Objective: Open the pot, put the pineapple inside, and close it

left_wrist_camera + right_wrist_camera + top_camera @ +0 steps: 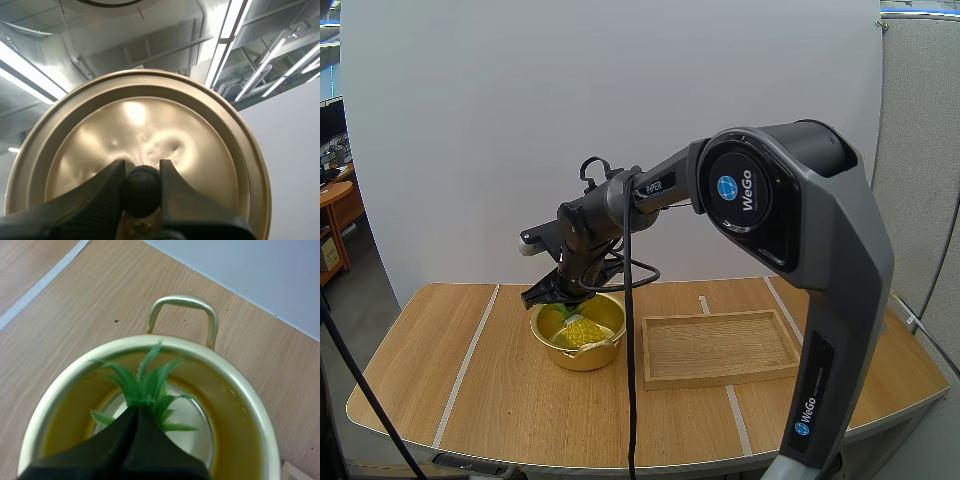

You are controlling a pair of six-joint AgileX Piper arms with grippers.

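The golden pot (546, 338) stands open on the table, and the yellow pineapple (582, 330) lies inside it. My right gripper (568, 296) hangs over the pot's rim, shut on the pineapple's green leafy crown. In the right wrist view the gripper (137, 411) pinches the leaves (145, 377) just above the pot's inside (239, 396), and one loop handle (186, 303) sits at the far rim. My left gripper (141, 168) is shut on the black knob (142, 191) of the golden lid (150, 120), which it holds up in the air away from the pot.
A shallow wooden tray (720, 348) lies just right of the pot, close to its rim. White tape lines cross the wooden table (470, 380). Bare table stretches left of and in front of the pot.
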